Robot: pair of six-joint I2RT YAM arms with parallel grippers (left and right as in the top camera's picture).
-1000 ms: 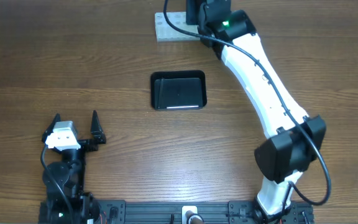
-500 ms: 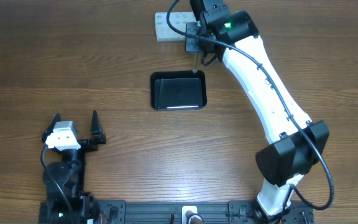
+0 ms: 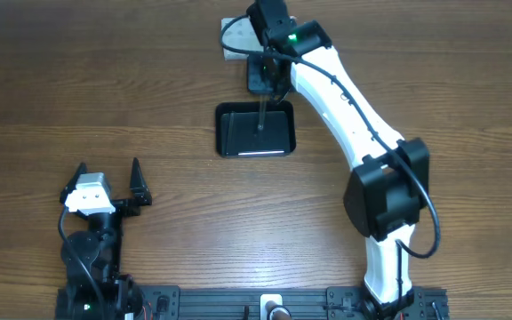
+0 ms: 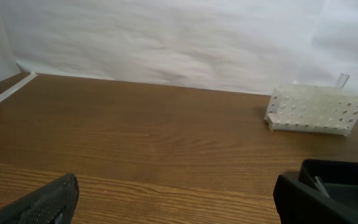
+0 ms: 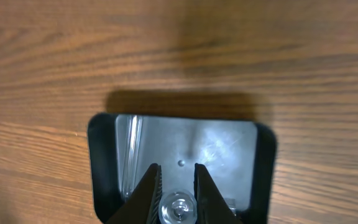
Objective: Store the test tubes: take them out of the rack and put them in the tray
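Two arms stand at the near edge of the worktop point(image 3: 105, 80), and the right one stretches long, elbow raised at mid-worktop and forearm running diagonally up and across to the far middle. Its wrist points straight down, so the right hand point(image 5: 176, 169) hangs above the black tray point(image 3: 222, 133), fingers narrow and pinched on the top of a test tube point(image 3: 262, 114). That tube shows end-on between the fingers in the right wrist view and hangs roughly upright over the tray's middle; whether its lower end touches the tray floor cannot be told. One more tube point(image 5: 131, 149) lies flat inside the tray, along one side wall. The white rack point(image 3: 232, 44) sits just beyond the tray's far edge, partly covered by the right wrist, near the worktop's back edge, and another tube point(image 4: 342, 79) stands in its end. The left arm is folded low over its own base at the near left corner, with the left hand point(image 3: 108, 167) spread wide and holding nothing. Bare wood runs between that hand and the tray, which lie well apart, and a broad stretch of worktop lies to the tray's left and right.
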